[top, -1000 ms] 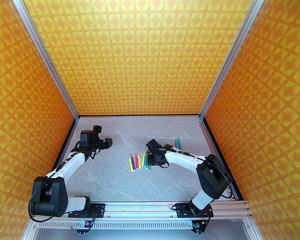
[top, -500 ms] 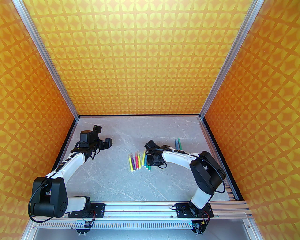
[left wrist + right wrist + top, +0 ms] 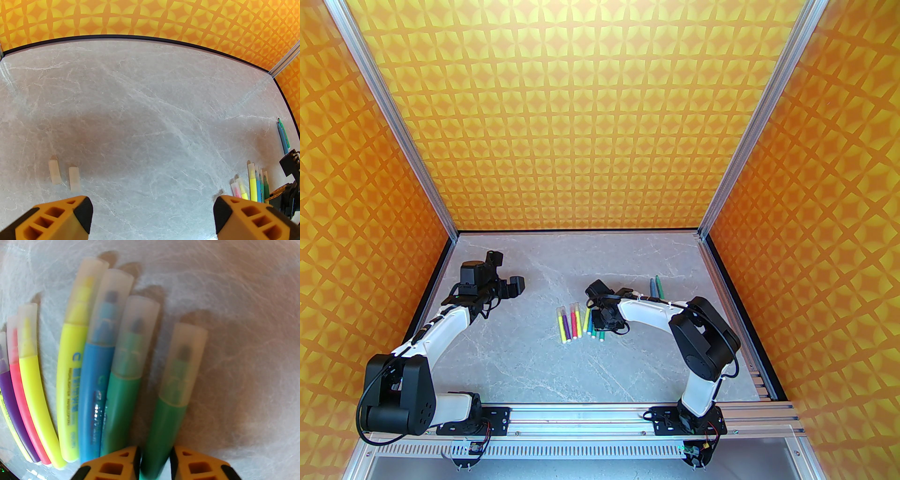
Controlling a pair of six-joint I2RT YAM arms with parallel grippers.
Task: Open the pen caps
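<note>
Marble table (image 3: 525, 365): right gripper (image 3: 155, 462) clamped on a green pen (image 3: 167, 418).
Its fingers pinch the barrel, clear cap (image 3: 184, 359) on; the other capped pens (image 3: 574, 323) lie just left; far left, the left gripper (image 3: 152, 218) gapes wide near two loose caps (image 3: 74, 178).

The right gripper (image 3: 155, 455) has slid toward the left of the frame. Its jaws have narrowed onto the green pen (image 3: 173, 408).

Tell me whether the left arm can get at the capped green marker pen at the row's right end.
Probably not: the right tool is clamped on that thin green plastic marker pen, with its arm over the spot. The open left tool stands well off to the left.
</note>
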